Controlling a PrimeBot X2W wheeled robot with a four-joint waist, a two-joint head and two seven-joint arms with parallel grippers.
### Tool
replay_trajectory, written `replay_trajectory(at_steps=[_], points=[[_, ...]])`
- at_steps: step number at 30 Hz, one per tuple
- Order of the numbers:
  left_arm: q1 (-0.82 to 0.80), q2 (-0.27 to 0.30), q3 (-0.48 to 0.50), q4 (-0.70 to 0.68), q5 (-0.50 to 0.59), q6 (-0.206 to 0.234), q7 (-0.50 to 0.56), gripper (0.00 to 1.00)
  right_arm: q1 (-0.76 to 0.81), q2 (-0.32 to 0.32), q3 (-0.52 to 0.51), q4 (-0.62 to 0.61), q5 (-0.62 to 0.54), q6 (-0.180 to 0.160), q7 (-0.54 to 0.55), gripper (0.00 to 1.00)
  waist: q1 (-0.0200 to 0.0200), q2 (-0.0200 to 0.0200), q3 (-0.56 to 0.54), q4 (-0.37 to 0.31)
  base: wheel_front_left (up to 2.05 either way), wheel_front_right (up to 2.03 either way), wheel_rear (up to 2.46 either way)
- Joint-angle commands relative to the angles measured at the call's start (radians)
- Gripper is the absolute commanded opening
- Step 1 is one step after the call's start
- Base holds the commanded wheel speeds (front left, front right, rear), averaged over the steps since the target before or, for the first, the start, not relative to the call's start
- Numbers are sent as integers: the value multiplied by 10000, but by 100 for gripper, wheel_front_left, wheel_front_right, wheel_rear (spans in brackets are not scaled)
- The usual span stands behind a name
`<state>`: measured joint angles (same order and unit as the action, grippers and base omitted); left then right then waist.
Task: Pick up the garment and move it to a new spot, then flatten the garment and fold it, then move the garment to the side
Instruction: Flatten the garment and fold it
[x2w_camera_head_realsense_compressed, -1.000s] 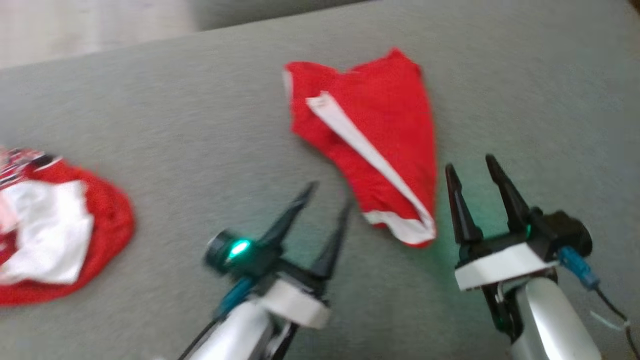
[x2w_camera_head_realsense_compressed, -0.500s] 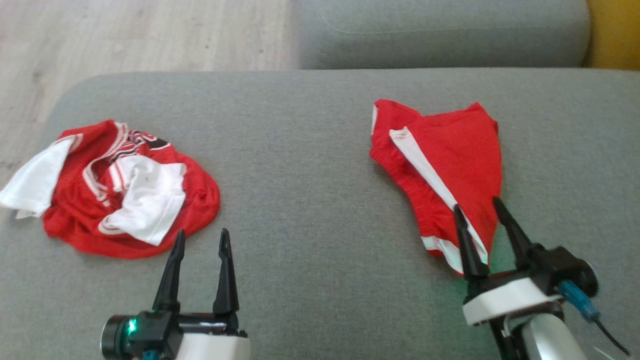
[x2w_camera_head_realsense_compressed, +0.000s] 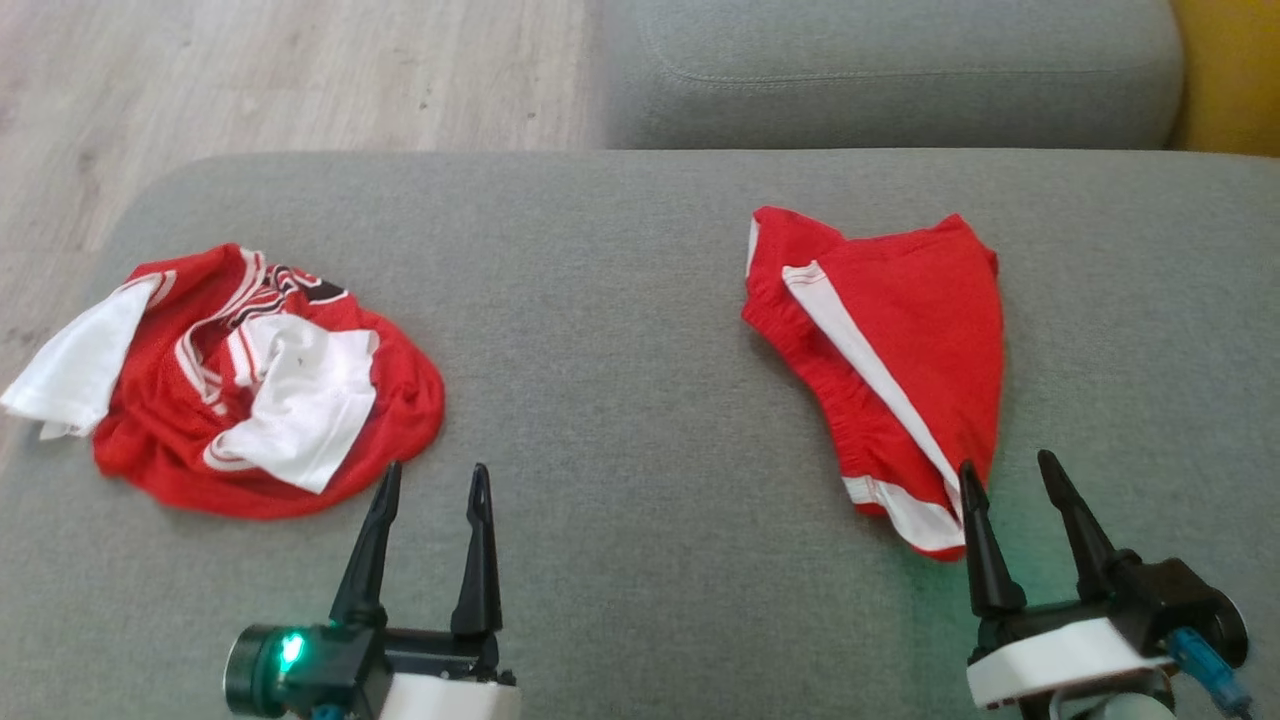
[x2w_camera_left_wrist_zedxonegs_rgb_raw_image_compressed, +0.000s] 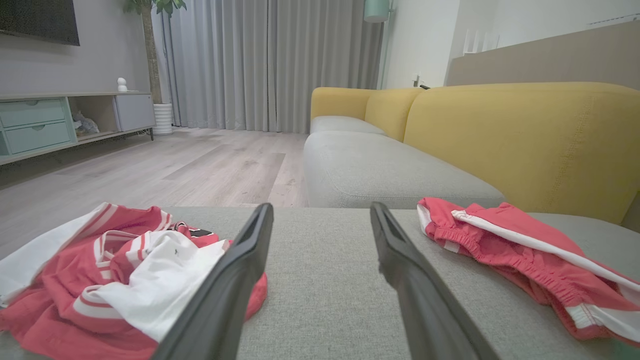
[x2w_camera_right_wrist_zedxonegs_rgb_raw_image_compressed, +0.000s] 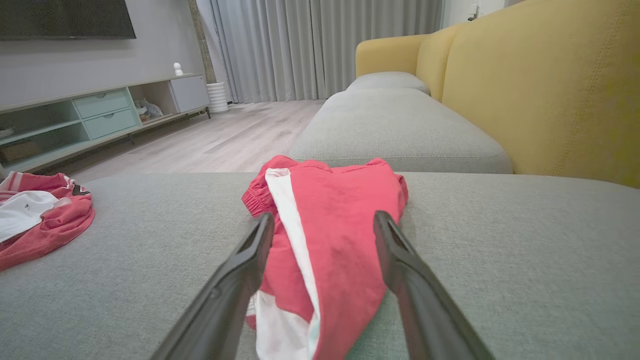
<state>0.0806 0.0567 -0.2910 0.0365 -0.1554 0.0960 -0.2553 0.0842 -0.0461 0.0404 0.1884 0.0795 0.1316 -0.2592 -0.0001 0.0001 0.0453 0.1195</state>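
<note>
Red shorts (x2w_camera_head_realsense_compressed: 900, 330) lie folded lengthwise on the right of the grey sofa cushion (x2w_camera_head_realsense_compressed: 620, 400), just ahead of your right pincer (x2w_camera_head_realsense_compressed: 1007, 460), which is spread wide and empty. Left pincer (x2w_camera_head_realsense_compressed: 436, 467) is likewise agape, holding nothing, beside the crumpled red-and-white jersey (x2w_camera_head_realsense_compressed: 240, 400). I'd judge the shorts done. The jersey is not yet lifted, flattened or folded.

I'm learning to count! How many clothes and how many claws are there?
Clothes: 2 (jersey, shorts)
Claws: 2 (left claw, right claw)
Total: 4
</note>
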Motion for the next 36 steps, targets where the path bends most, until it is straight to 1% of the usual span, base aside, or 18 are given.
replay_trajectory(at_steps=[1,9,23,33,36], points=[[-459,-63,263,-250,115,-7,-64,100,-185,-41,193,-314,40,-9,-26,100,1,-1,-32,-89,0,0,0],[-382,-63,366,-88,124,2,-64,100,-164,-41,349,-285,83,-9,-26,100,1,-1,-70,-409,0,0,0],[-476,-64,356,132,123,-65,-64,100,-257,-41,418,-291,178,-9,-26,100,1,-1,76,-520,0,0,0],[-459,-64,285,205,64,-37,-64,100,-391,-41,550,-267,172,-9,-26,100,1,-1,149,-714,0,0,0],[-527,-64,190,302,-53,-124,-64,100,-439,-41,618,-255,161,-9,-26,100,1,-1,209,-849,0,0,0]])
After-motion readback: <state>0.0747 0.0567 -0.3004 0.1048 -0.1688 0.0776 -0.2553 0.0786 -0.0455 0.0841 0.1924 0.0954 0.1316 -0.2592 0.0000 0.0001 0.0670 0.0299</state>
